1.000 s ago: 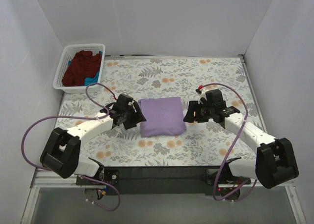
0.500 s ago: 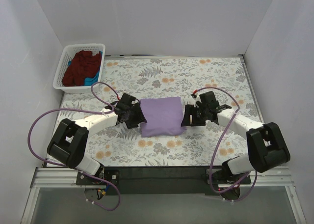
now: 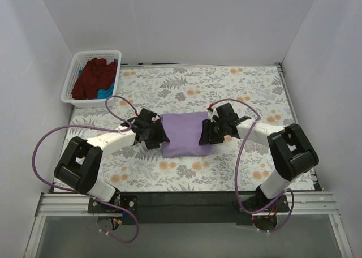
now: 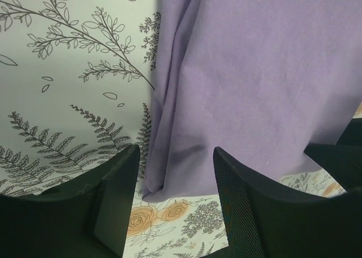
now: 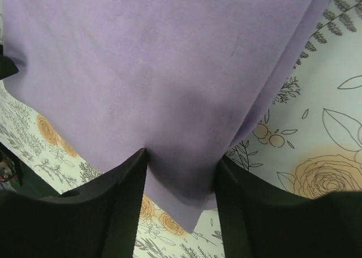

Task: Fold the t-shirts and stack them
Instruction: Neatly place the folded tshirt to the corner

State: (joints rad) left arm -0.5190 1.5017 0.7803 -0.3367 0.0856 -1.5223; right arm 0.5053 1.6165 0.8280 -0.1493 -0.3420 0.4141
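- the table [image 3: 226, 88] has a floral-print surface and takes up the middle of my top view.
- the lavender t-shirt [image 3: 184, 133] lies folded into a near-square pad. it is flat on the near middle of the table, directly between my two grippers.
- the white lattice basket [image 3: 85, 103] sits at the far-left corner of the table, well apart from the lavender t-shirt.
- the maroon t-shirt [image 3: 93, 77] fills most of the basket in a crumpled heap.
- the blue t-shirt [image 3: 105, 92] shows only as a strip along the basket's right side, beside the maroon t-shirt.
- the left gripper [image 3: 160, 136] is low at the pad's left edge.
  - in the left wrist view its fingers [image 4: 113, 204] stand wide apart.
  - the layered folded edge of the cloth runs down into the gap between them.
  - the fingers are not closed on the cloth.
- the right gripper [image 3: 205, 134] is low at the pad's right edge and reaches slightly over it.
  - in the right wrist view its fingers [image 5: 127, 210] are spread wide.
  - the cloth fills the gap between them, with one corner of the pad lying there.
  - i cannot tell whether the fingers touch the cloth.
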